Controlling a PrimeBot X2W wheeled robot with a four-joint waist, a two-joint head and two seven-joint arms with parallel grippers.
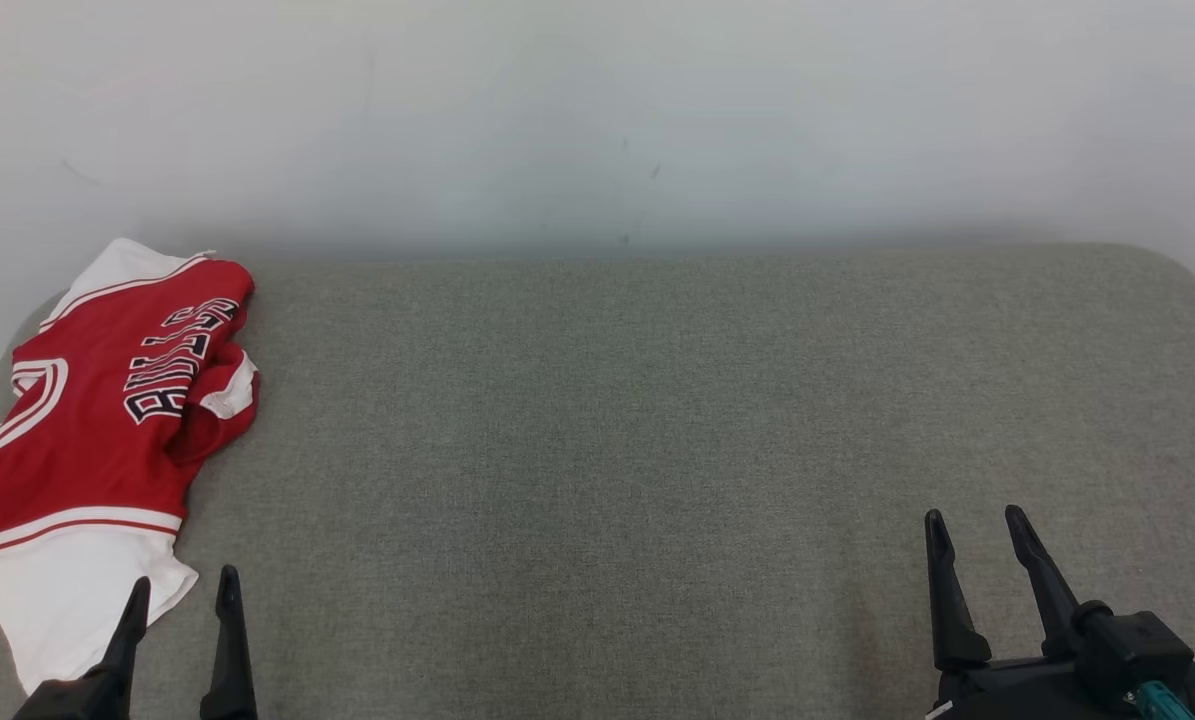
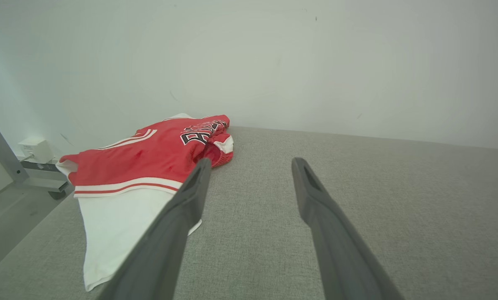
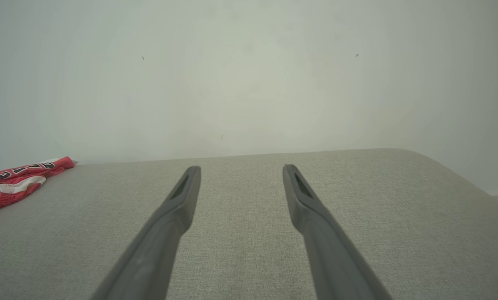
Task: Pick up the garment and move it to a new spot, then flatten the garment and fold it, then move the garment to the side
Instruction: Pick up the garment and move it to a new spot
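Observation:
The garment [image 1: 87, 430] is a red and white jersey with black lettering, lying rumpled at the far left of the grey padded surface [image 1: 657, 420]. In the left wrist view the garment [image 2: 140, 166] spreads ahead and to the left, its white part nearest. My left gripper [image 1: 182, 590] stands open at the lower left, one finger over the white hem, nothing between its fingers. My right gripper [image 1: 977, 525] stands open at the lower right, far from the jersey. The right wrist view catches a corner of the garment [image 3: 15, 179] at its left edge, beyond my open right gripper [image 3: 240, 171].
A pale wall [image 1: 597, 120] runs along the far edge of the surface. A white box [image 2: 34, 149] and a grey metal frame [image 2: 7, 162] stand beyond the left edge. The surface's right corner [image 1: 1187, 290] is rounded.

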